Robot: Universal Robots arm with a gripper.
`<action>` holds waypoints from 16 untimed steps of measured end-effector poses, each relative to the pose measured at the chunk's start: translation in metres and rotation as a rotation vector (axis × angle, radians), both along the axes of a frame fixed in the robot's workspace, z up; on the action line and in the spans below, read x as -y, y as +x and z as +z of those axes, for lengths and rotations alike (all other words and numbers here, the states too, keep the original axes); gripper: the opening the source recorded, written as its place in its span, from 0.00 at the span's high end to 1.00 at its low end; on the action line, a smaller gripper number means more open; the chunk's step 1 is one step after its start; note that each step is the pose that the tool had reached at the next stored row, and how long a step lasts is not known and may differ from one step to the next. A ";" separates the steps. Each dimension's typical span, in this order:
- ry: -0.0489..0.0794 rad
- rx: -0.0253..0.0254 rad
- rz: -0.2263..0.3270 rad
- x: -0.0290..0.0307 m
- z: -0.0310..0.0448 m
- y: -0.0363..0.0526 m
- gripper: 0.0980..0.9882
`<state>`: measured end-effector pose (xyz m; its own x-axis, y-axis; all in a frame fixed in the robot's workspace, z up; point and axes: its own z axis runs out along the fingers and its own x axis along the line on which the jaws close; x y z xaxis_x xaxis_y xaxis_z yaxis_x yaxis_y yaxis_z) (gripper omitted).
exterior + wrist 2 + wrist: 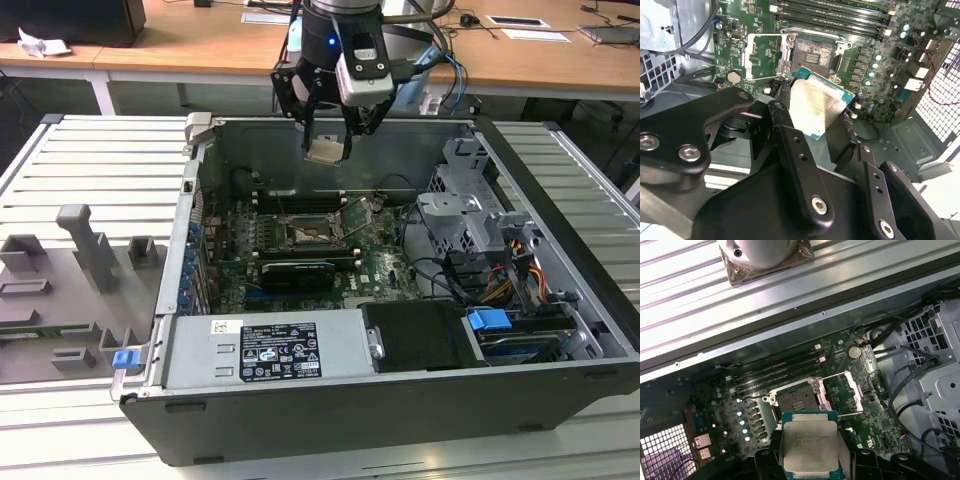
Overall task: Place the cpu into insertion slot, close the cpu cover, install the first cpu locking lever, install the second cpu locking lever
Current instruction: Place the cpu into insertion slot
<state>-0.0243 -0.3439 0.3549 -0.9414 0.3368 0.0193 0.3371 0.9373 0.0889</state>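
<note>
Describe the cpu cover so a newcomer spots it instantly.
Inside the open computer case, find the dark square socket on the green motherboard. The cpu cover is the thin silvery frame flipped open beside it, on the exterior view's right. Unlike the solid cpu held in the claw above, it has a square central opening.

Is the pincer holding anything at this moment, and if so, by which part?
Yes. The pincer holds the cpu by two opposite side edges, metal top bare, in the air over the open computer case.
</note>
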 end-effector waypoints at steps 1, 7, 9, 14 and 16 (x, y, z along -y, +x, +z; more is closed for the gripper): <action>0.000 0.0000 -0.007 0.0000 -0.0001 0.0000 0.52; 0.000 0.0000 -0.054 0.0000 -0.0009 0.0000 0.52; 0.000 0.0000 -0.067 0.0000 -0.0011 0.0000 0.52; 0.000 0.0001 -0.111 0.0000 -0.0020 0.0000 0.52; 0.000 0.0000 -0.129 0.0000 -0.0023 0.0000 0.52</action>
<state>-0.0243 -0.3439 0.3526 -0.8901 0.4553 0.0193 0.4551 0.8860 0.0889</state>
